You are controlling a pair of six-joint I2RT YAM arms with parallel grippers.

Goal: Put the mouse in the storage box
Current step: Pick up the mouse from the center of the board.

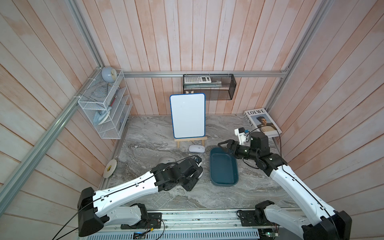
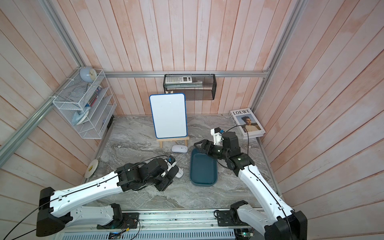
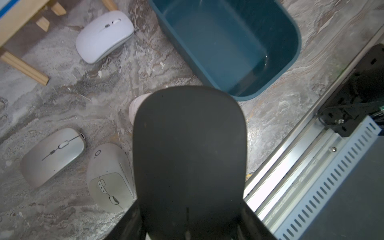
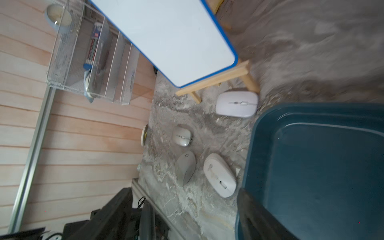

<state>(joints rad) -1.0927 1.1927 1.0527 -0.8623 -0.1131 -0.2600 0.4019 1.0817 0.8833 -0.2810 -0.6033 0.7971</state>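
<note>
Top views first. The storage box (image 1: 223,169) sits lengthwise on the marble table (image 1: 207,197). The right gripper (image 1: 222,146) hovers over the box's far end, jaws spread and holding nothing. Off the box's far left corner lies the white mouse (image 1: 196,148), near the rim but apart from it. The left gripper (image 1: 195,173) hangs beside the box's left wall. In a top view the oval white mouse (image 2: 180,172) pokes out from under it, on the table just beside the box. Further left of the box, the silver mouse (image 1: 166,160) is half hidden behind the left arm (image 1: 128,185).

Over to the left wrist. The left gripper (image 3: 188,97) is closed on a dark mouse, its fingers held apart by it. The oval white mouse (image 3: 136,108) peeks past the tip, near the box's (image 3: 295,47) near corner. The silver mouse (image 3: 53,156) and the beige mouse (image 3: 110,176) lie side by side, well apart from the box.

Right wrist now, and it's blurred. One of the right gripper's fingers (image 4: 259,218) crosses the box's (image 4: 311,166) rim. The other four mice are on the table outside the box. The oval white mouse (image 4: 220,175) is nearest its wall, and the white mouse (image 4: 236,104) is off its corner.
</note>
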